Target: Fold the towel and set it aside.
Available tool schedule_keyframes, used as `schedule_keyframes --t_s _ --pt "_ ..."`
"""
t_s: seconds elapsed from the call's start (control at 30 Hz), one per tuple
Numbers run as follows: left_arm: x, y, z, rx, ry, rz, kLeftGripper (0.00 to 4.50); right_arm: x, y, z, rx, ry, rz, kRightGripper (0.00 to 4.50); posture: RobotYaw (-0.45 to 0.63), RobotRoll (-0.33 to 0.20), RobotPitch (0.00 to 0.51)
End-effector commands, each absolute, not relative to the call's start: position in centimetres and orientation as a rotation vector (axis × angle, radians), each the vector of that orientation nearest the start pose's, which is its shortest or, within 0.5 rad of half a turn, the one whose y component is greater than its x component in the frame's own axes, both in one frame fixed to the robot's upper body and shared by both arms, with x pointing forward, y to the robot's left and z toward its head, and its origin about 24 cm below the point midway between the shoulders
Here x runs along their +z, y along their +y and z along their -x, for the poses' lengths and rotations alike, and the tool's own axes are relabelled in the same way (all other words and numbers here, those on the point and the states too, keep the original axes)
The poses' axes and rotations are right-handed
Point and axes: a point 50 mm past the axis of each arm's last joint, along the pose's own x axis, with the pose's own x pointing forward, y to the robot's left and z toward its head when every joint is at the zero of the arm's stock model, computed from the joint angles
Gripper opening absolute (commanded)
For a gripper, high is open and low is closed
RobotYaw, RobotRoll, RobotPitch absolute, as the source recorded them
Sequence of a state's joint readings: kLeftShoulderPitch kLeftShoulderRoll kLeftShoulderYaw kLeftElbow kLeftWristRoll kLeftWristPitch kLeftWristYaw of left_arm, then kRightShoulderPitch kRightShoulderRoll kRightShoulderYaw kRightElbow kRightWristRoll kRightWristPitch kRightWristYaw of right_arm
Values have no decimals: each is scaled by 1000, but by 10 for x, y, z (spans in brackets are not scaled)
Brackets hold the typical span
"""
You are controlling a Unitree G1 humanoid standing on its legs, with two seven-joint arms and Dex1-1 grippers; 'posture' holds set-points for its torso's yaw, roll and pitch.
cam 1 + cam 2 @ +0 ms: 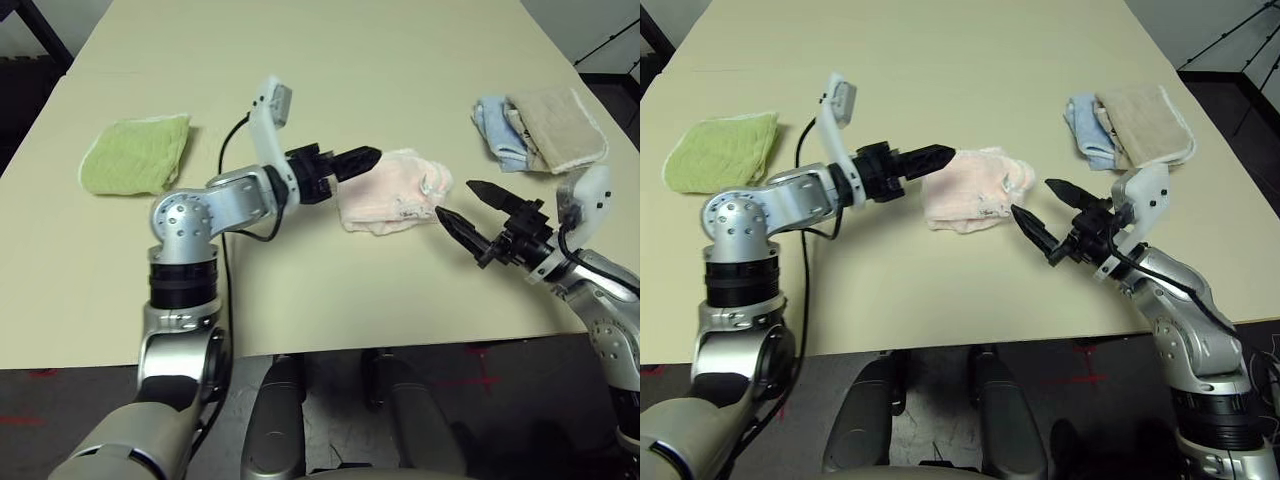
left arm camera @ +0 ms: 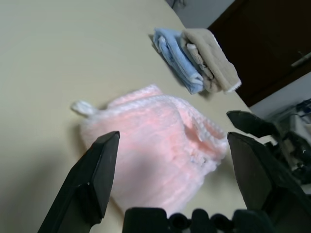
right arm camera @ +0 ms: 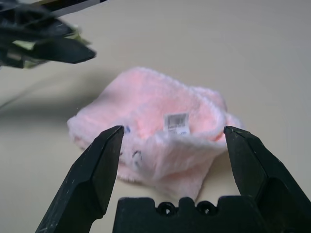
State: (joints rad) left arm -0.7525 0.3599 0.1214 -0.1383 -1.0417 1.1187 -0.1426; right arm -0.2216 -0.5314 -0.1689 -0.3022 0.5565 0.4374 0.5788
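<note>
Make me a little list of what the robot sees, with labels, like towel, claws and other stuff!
towel: pink towel, folded in a loose bundle on the table
left claw: left claw open, at the towel's left edge, holding nothing
right claw: right claw open, just right of the towel
other cloths: green cloth far left; blue and beige cloths far right

A pale pink towel [image 1: 392, 190] with white edging and a white label lies on a cream table [image 1: 330, 60], with a light green cloth [image 1: 137, 153], a blue cloth [image 1: 497, 130] and a beige cloth [image 1: 558, 126].
</note>
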Motion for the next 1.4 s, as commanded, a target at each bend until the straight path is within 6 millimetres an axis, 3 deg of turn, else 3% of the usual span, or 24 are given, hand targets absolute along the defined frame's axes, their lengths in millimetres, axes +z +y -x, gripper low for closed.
schedule_keyframes --t_s 0.03,0.07,0.17,0.5,0.63,0.8,1.17,1.4 --pt "216 119 -306 -833 181 258 4488 168 -199 -272 625 -93 24 4500 134 0 195" --pt "216 120 -306 -828 164 232 4488 169 -197 -274 625 -92 24 4500 139 0 189" --pt "214 121 -305 -824 126 182 4500 170 -193 -279 623 -90 44 3889 151 0 179" --pt "215 111 -294 -905 38 54 4500 171 -170 -285 693 -105 27 60 157 0 161" --pt "211 104 -293 -923 32 29 4500 167 -162 -285 726 -88 14 22 157 0 159" --pt "209 101 -293 -940 35 16 4500 146 -157 -279 752 -13 8 22 159 0 159" --pt "205 91 -289 -985 46 14 4500 122 -175 -282 683 93 73 22 158 0 167" --pt "191 83 -284 -1052 81 -20 4500 123 -179 -292 654 79 99 22 148 0 178"
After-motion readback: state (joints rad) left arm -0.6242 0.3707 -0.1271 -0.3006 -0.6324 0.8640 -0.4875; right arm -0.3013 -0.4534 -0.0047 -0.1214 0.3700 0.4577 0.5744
